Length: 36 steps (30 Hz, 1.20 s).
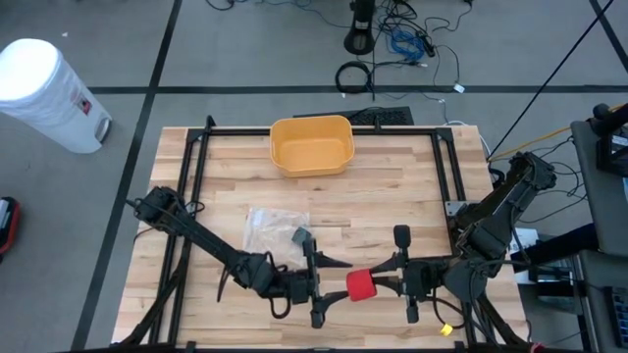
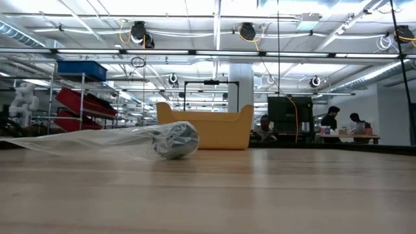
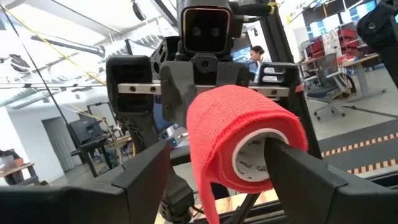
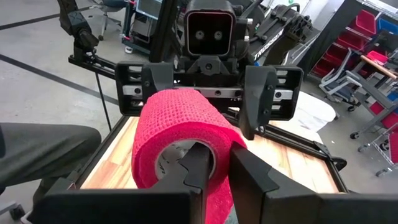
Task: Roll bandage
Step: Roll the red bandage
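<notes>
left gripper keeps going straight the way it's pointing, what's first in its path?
Probably the red bandage roll. The left gripper points toward the right gripper, fingers spread wide, and the roll sits directly ahead, held by the right gripper at its rim. Right behind the roll comes the right gripper itself. The gap is hard to judge.

- No text, label, brand or number can be read in any view.
- Faint dark print shows inside the core of the red bandage roll (image 3: 249, 146), too blurred to read.
</notes>
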Available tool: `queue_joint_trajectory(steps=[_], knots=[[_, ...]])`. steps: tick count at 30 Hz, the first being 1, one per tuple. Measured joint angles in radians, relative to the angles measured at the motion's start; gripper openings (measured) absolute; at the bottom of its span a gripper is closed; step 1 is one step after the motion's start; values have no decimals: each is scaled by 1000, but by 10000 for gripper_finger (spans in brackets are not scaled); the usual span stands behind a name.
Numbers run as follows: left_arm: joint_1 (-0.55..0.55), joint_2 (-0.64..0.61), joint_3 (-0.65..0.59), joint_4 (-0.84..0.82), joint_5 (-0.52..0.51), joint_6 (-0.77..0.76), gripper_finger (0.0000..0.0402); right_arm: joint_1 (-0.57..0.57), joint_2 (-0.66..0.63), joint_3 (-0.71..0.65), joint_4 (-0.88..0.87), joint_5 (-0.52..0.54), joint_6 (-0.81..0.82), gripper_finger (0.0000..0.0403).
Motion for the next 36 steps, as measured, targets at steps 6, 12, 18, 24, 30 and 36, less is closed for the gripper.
queue_joint_trajectory(steps=[6, 12, 18, 24, 30, 36], knots=[[1, 0, 0, 16, -3, 2, 223, 0, 1, 0, 0, 0, 0, 41], [0, 0, 0, 16, -2, 2, 167, 0, 1, 0, 0, 1, 3, 41], [1, 0, 0, 24, -1, 22, 129, 0, 1, 0, -5, -2, 27, 41], [0, 1, 0, 34, 4, 47, 103, -1, 4, 0, -5, -17, 27, 41], [0, 1, 0, 34, 3, 48, 76, -1, 5, 0, -5, -18, 26, 42], [0, 1, 0, 34, 1, 48, 56, 0, 5, 0, -4, -20, 26, 68]])
